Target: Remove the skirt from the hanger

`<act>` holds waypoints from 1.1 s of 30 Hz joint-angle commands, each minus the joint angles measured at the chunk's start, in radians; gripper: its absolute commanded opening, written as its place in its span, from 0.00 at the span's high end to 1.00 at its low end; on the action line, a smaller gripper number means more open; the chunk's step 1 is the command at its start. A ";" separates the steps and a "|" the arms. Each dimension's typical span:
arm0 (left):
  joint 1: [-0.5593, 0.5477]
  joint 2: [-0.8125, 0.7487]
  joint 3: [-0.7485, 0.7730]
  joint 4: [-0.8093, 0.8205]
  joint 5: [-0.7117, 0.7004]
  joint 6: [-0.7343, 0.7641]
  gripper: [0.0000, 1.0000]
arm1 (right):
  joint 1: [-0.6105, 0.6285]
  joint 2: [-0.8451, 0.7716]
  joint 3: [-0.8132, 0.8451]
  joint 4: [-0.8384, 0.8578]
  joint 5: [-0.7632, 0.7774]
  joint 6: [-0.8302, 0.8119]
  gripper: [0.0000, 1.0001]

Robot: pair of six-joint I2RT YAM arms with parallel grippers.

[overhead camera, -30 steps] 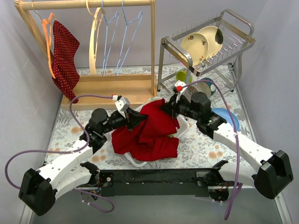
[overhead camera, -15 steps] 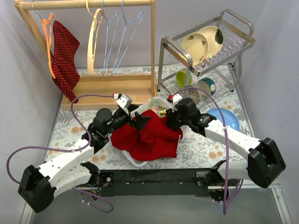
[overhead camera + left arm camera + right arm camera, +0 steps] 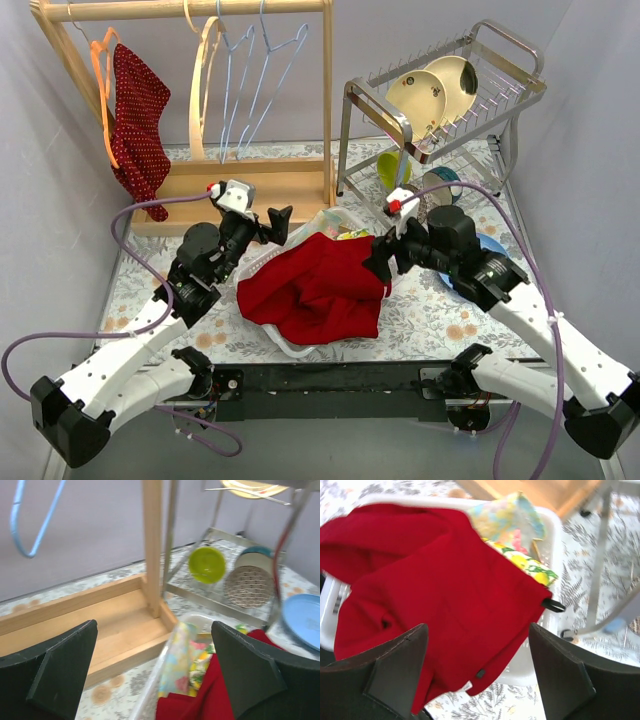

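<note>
The plain red skirt lies crumpled over a white basket, off any hanger. My left gripper hovers open above the basket's back left corner, holding nothing. In its wrist view the left gripper looks past the skirt's edge to the basket rim. My right gripper is open above the skirt's right edge. In its wrist view the right gripper has the skirt spread below it, untouched. Empty hangers, one wooden and two blue, hang on the rail.
A red dotted garment hangs on an orange hanger at the rail's left end. A floral cloth lies in the basket under the skirt. A dish rack with plates stands back right, and a blue plate lies beside it.
Both grippers opened and let go of the red skirt, which dropped flatter onto the basket. Both arms then moved away, the left back-left, the right to the right.
</note>
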 commanded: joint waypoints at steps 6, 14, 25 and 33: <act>-0.003 -0.183 -0.176 0.132 -0.252 0.094 0.02 | 0.007 -0.096 -0.146 -0.092 -0.109 -0.034 0.18; -0.005 -0.200 -0.174 0.105 -0.261 0.074 0.02 | 0.022 -0.329 -0.309 -0.057 -0.175 0.119 0.16; -0.003 -0.187 -0.168 0.091 -0.286 0.086 0.02 | 0.025 -0.345 -0.468 0.102 -0.227 0.320 0.18; -0.003 -0.184 -0.167 0.088 -0.295 0.091 0.02 | 0.045 -0.331 -0.554 0.193 -0.262 0.400 0.22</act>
